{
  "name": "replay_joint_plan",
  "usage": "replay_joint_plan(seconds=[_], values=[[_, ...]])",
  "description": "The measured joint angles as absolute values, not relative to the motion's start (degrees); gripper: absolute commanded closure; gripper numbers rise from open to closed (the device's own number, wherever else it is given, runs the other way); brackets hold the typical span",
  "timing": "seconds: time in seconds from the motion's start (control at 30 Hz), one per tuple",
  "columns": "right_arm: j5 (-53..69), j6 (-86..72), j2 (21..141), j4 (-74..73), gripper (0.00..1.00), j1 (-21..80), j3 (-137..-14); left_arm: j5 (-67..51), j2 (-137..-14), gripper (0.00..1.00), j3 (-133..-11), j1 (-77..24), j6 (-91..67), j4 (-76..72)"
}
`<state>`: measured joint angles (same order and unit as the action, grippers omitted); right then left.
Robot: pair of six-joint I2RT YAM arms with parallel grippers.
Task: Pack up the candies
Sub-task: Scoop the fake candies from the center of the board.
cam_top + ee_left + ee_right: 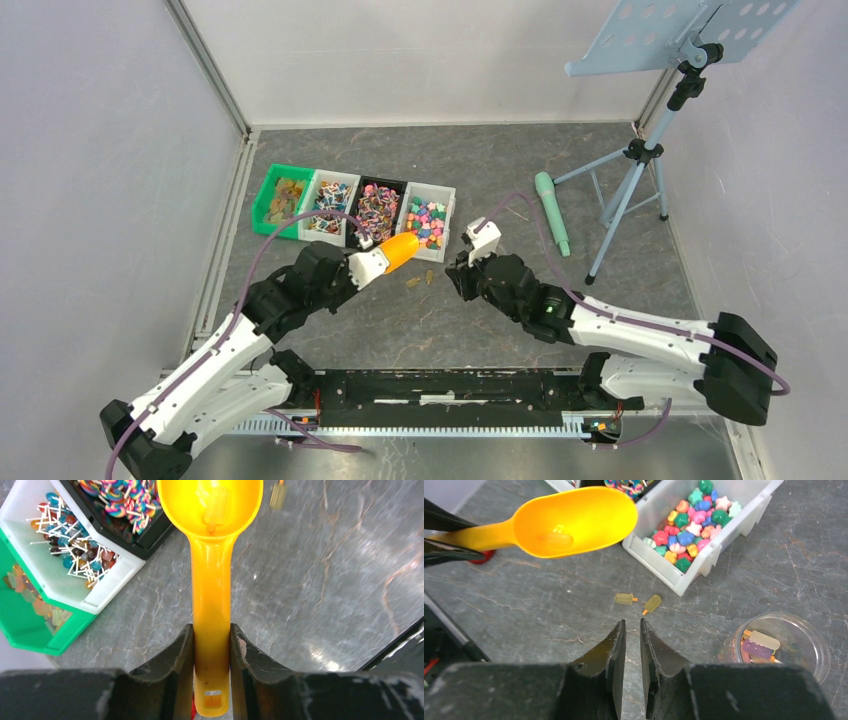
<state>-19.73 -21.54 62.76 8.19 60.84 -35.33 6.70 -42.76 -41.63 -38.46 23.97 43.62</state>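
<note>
So the left tool (211, 630) is clamped on the handle of the orange scoop (211, 575), and one pale yellow candy (555, 539) sits in the bowl. The right tool (630, 625) has its jaws only a sliver apart with nothing between them.

The thing to watch is the clear jar (811, 630). It stands on the counter (524, 615) just beside the right tool, on that tool's right, with a few pastel candies (760, 642) already in the bottom. Seen from the right wrist, the scoop bowl hangs well to the left of the jar and above the counter. Its long axis runs from the left tool roughly toward the jar, so my guess is the bowl has to travel along that line before it tips. The right arm is clearly the nearer one to the jar.

Two loose candies (624, 598) lie on the counter between the scoop and the jar, so they look like spills. Behind the jar is a white bin (724, 542) full of star-shaped sweets (689, 530). Beyond that are a black bin (150, 535) of swirl lollipops, a lollipop bin (115, 575) and a green bin (30, 630) of gummies.
</note>
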Motion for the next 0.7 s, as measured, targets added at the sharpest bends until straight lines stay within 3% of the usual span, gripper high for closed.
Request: replay_joint_plan(seconds=[0.7], values=[[-19.16, -12.91, 86.78, 16.45, 0.82, 60.84, -36.51, -0.82, -53.63, 0.98, -38.13, -33.74, 32.64, 49.89]])
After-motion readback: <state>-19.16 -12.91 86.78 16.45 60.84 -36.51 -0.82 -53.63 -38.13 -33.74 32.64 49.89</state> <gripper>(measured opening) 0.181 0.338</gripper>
